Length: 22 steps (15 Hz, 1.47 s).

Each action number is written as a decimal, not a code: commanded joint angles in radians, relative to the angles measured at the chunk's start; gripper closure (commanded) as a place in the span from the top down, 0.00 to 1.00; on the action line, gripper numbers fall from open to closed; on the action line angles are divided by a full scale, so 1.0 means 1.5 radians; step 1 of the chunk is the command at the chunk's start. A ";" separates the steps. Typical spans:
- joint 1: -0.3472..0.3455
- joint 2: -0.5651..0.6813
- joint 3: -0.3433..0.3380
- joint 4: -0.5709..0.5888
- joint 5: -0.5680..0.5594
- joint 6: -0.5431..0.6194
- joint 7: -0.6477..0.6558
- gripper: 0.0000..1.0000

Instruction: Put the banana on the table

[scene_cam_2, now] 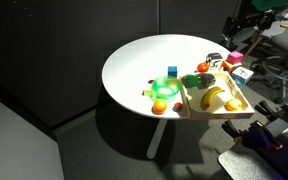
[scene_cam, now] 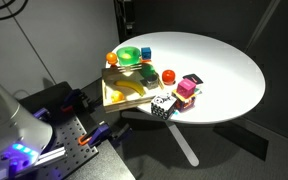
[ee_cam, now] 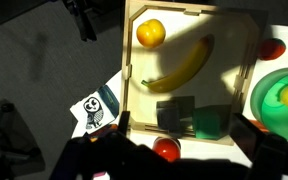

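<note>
The gripper (ee_cam: 179,158) is hovering over the tray (ee_cam: 229,95), pointing down at the banana (ee_cam: 181,68), jaws spread wide, gripping nothing.

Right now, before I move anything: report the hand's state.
Hand: looks open and holds nothing, though it is dark and blurred in the wrist view. The banana lies loose in the tray.

From here the banana (ee_cam: 179,68) looks like smooth, faintly glossy yellow plastic, the tray (ee_cam: 127,60) is pale bare wood with a matt finish, the green bowl (ee_cam: 274,100) is shiny plastic as well, and the counter (scene_cam: 224,70) has a smooth, white, matt top.
</note>
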 commanded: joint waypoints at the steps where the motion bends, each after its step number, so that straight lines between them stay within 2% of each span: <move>1: 0.014 0.002 -0.014 0.000 -0.004 -0.001 0.003 1.00; 7: 0.016 0.002 -0.014 0.000 -0.003 -0.001 0.003 1.00; 22: 0.016 0.066 -0.030 -0.012 0.004 0.036 0.054 1.00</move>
